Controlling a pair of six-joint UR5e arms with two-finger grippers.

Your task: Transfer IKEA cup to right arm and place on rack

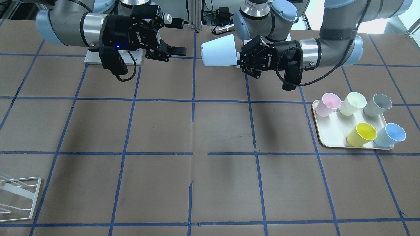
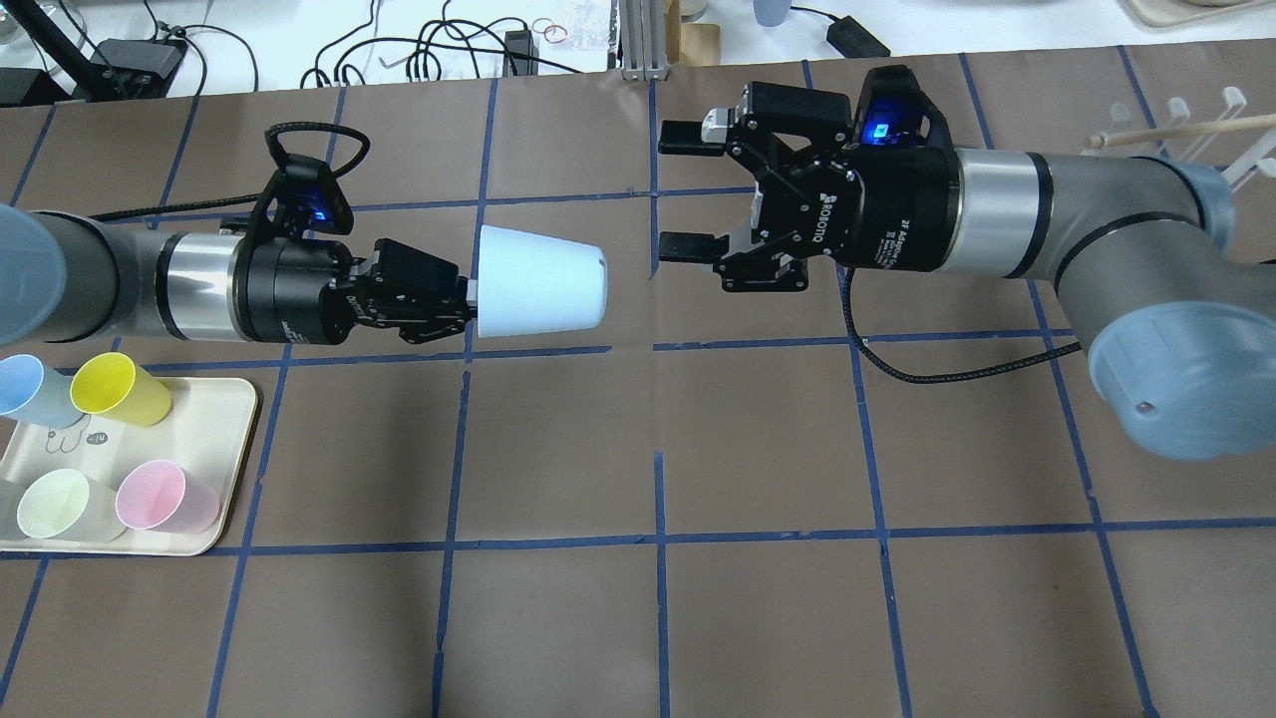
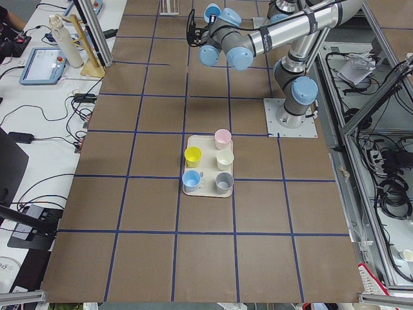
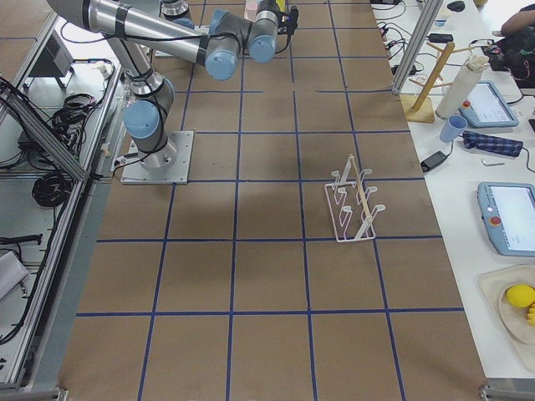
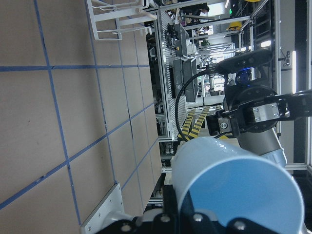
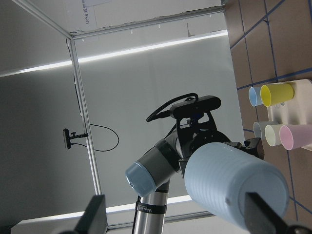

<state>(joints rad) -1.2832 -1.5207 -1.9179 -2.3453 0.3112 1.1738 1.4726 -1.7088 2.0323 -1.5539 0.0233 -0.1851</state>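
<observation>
My left gripper (image 2: 467,299) is shut on the rim of a light blue IKEA cup (image 2: 538,279) and holds it on its side above the table, base pointing at the right gripper. The cup also shows in the front view (image 1: 219,50), the left wrist view (image 5: 234,190) and the right wrist view (image 6: 234,180). My right gripper (image 2: 678,191) is open and empty, a short gap from the cup's base, its jaws wide apart. The white wire rack (image 2: 1196,120) stands at the table's far right, also seen in the front view (image 1: 19,196).
A cream tray (image 2: 234,469) at the left holds a second light blue cup (image 2: 20,389), a yellow cup (image 2: 120,389), a pink cup (image 2: 164,497), a pale green one and a grey one (image 1: 377,105). Brown table with a blue tape grid.
</observation>
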